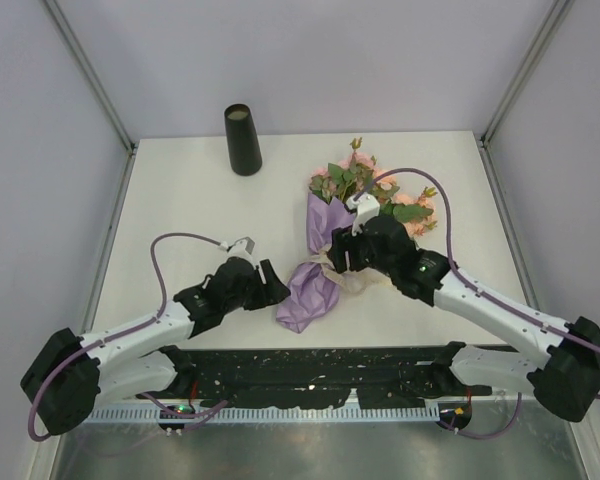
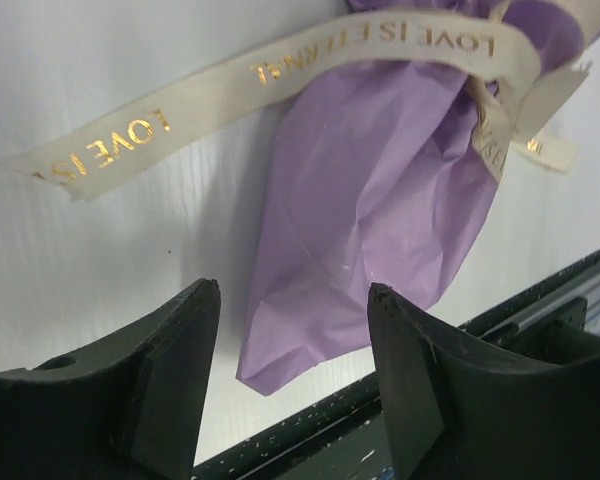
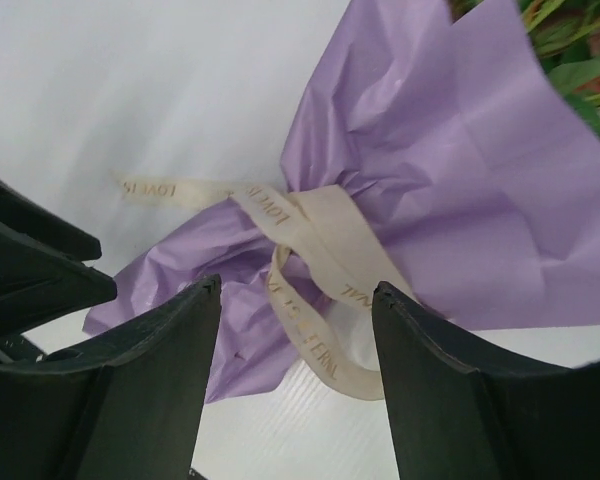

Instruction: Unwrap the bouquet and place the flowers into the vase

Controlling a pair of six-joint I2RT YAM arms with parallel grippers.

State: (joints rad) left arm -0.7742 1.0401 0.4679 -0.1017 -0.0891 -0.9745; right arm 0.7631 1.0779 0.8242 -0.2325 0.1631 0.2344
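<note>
Now | left pincer [image 1: 277, 281] spread beside bouquet [image 1: 311, 296] | right pincer [image 1: 331, 261] spread over ribbon [image 3: 320, 226]

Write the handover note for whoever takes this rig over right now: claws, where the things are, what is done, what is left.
Left claw: open, empty, just short of the purple tail end of the bouquet.
Right claw: open, empty, over the cream ribbon at the wrap's neck.
The bouquet lies on the table, with the flowers pointing away from the arms. The vase stands upright at the far edge, apart from the bouquet.
Done: nothing finished. One ribbon tail lies stretched out, but the ribbon is wound round the neck and the paper is on.
Left: remove the ribbon, open the paper, put the flowers in the vase.
</note>
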